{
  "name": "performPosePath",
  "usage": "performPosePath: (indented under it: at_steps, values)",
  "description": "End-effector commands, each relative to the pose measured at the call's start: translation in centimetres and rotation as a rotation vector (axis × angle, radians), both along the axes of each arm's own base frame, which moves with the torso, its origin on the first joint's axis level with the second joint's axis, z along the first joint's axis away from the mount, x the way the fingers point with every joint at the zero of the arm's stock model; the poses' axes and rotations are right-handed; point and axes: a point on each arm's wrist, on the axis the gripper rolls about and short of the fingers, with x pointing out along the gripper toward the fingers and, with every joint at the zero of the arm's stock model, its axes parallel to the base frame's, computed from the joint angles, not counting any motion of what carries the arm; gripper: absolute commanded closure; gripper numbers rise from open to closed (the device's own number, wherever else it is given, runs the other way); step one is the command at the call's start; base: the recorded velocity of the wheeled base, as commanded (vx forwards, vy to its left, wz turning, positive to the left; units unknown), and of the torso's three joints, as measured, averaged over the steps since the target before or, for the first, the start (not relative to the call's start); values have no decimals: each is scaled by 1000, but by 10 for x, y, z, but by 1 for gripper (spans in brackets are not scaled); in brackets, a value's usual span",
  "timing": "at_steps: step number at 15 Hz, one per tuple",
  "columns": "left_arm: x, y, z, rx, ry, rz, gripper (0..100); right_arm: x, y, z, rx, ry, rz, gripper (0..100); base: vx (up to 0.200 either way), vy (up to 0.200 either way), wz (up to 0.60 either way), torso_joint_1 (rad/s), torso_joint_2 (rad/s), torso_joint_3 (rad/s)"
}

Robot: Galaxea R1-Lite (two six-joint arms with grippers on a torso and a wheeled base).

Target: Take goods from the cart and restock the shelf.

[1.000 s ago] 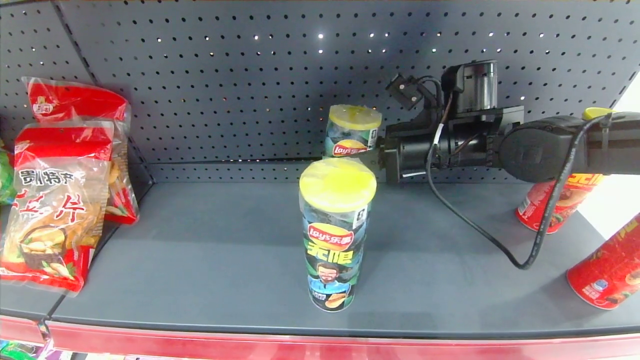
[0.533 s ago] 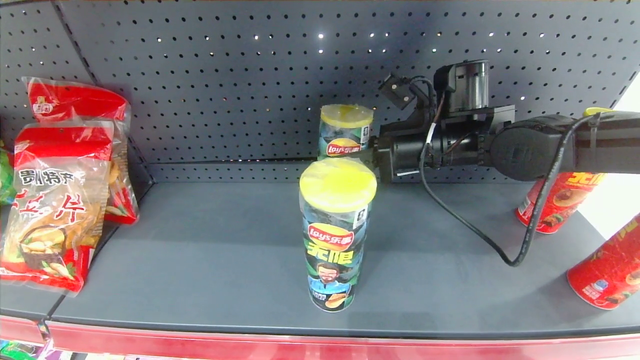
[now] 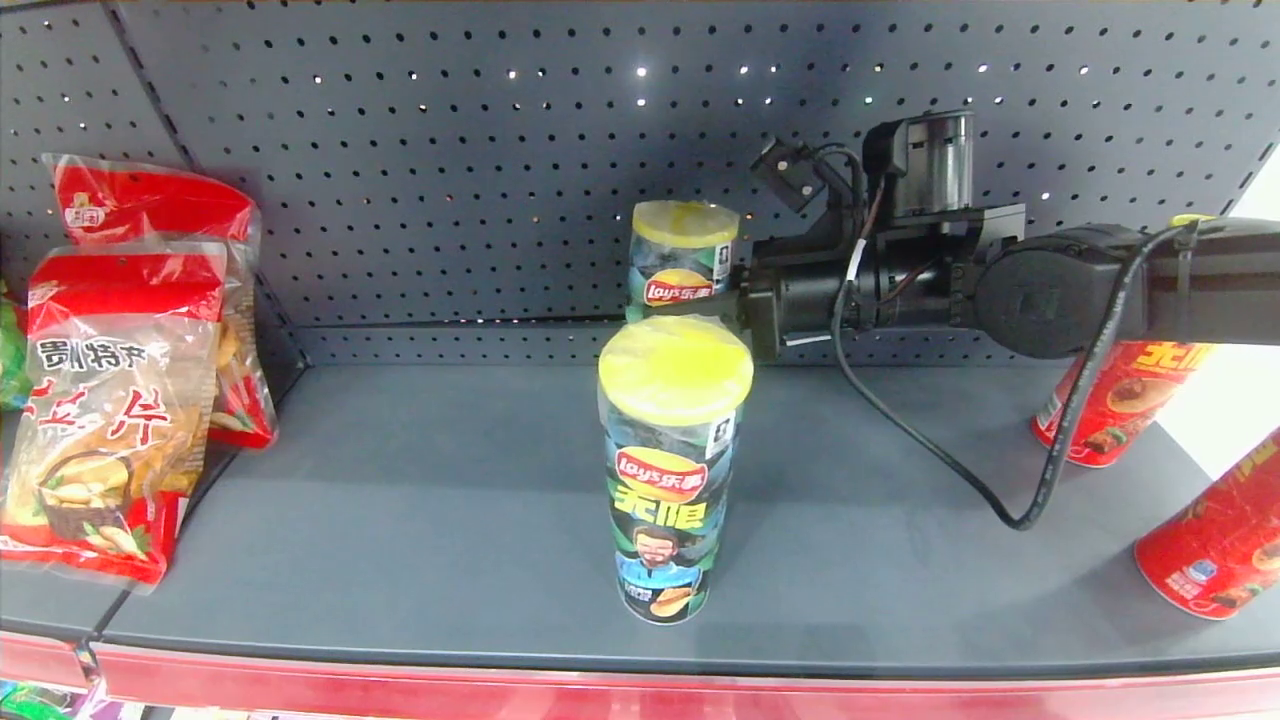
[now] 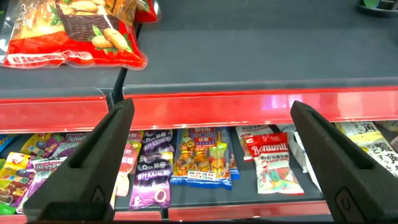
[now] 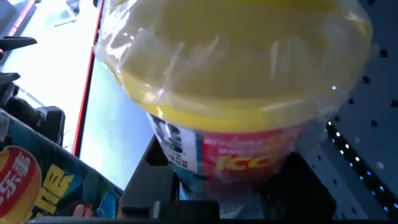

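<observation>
Right gripper [image 3: 700, 303] clamps a yellow-lidded green crisp canister [image 3: 683, 245] near the grey metal shelf's [image 3: 400, 500] rear edge, behind a matching upright canister [image 3: 672, 470]. Left gripper [image 4: 211, 106] fingers spread, empty.

A shop aisle: a grey metal shelf [image 3: 420, 500] with a red strip [image 3: 600, 690] along its front edge and a perforated back panel [image 3: 400, 150] carries sealed red snack bags [image 3: 110, 400], yellow-lidded crisp tubes [image 3: 665, 480] and red tubes [image 3: 1210, 540]. On the tier below, packets of sweets [image 4: 202, 155] lie side by side.
</observation>
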Motion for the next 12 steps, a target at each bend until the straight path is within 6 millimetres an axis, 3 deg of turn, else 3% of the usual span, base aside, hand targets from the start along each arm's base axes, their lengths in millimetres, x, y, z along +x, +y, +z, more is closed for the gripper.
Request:
performPosePath:
  at_steps: [1,7,8,12]
  values:
    - [0,0,0,0,2,-1,0,-2,0,0,-2,-6,5,100,0,0,0,0,0,0]
    - [0,0,0,0,2,-1,0,-2,-1,-5,-6,-2,12,100,0,0,0,0,0,0]
    - [0,0,0,0,2,-1,0,-3,-2,-8,-11,7,12,0,0,0,0,0,0,0]
    - [0,0,0,0,2,-1,0,-5,-4,-6,-11,-3,13,0,0,0,0,0,0,0]
